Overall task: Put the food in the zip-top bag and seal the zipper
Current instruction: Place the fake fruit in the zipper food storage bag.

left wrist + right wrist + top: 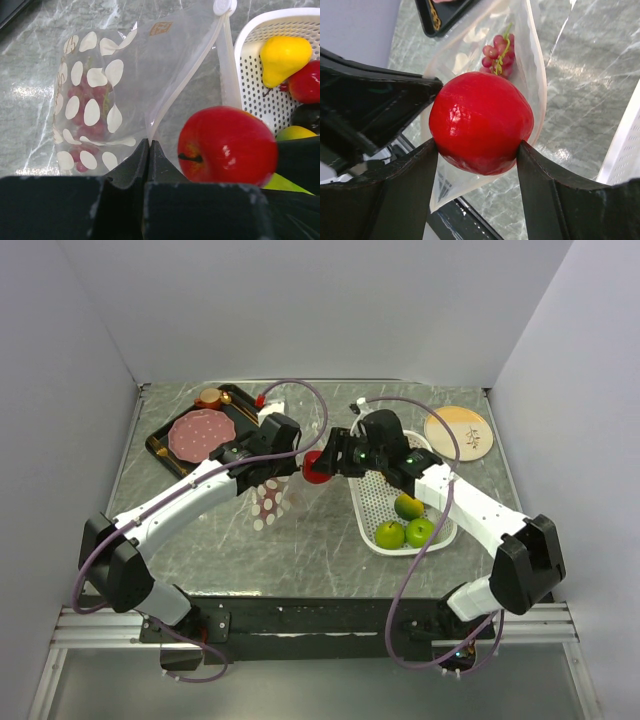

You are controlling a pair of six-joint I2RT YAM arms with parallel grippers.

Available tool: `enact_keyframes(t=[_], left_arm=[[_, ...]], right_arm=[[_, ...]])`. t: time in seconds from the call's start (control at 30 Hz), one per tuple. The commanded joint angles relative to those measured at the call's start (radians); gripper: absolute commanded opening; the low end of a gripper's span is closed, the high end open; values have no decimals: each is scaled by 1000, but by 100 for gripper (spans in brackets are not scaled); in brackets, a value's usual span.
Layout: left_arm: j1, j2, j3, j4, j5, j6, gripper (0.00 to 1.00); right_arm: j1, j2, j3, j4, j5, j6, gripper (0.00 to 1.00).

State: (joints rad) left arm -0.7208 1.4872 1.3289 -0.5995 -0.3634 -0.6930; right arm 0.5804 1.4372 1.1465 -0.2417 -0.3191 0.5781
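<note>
The clear polka-dot zip-top bag (268,502) hangs from my left gripper (280,466), which is shut on its edge (149,143) next to the white zipper strip (187,70). Reddish grapes (85,112) lie inside the bag and also show in the right wrist view (497,52). My right gripper (330,462) is shut on a red apple (316,470) and holds it at the open bag mouth (532,75), fingers on both sides (477,150). The apple also shows in the left wrist view (227,145).
A white perforated basket (365,515) at right holds two green apples (390,534), a yellow-orange citrus (408,506), a yellow fruit (282,57) and another red fruit (306,82). A black tray (160,445) with a pink polka-dot plate (200,432) stands at back left. A round wooden plate (457,431) is at back right.
</note>
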Motion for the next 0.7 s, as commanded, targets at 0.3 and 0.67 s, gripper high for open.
enact_keyframes(t=[0.3, 0.67], left_arm=[[4, -58, -8, 44, -11, 1, 1], [6, -67, -5, 38, -14, 3, 1]], right_arm=[[7, 3, 78, 5, 0, -29, 79], [-1, -87, 27, -28, 184, -17, 87]])
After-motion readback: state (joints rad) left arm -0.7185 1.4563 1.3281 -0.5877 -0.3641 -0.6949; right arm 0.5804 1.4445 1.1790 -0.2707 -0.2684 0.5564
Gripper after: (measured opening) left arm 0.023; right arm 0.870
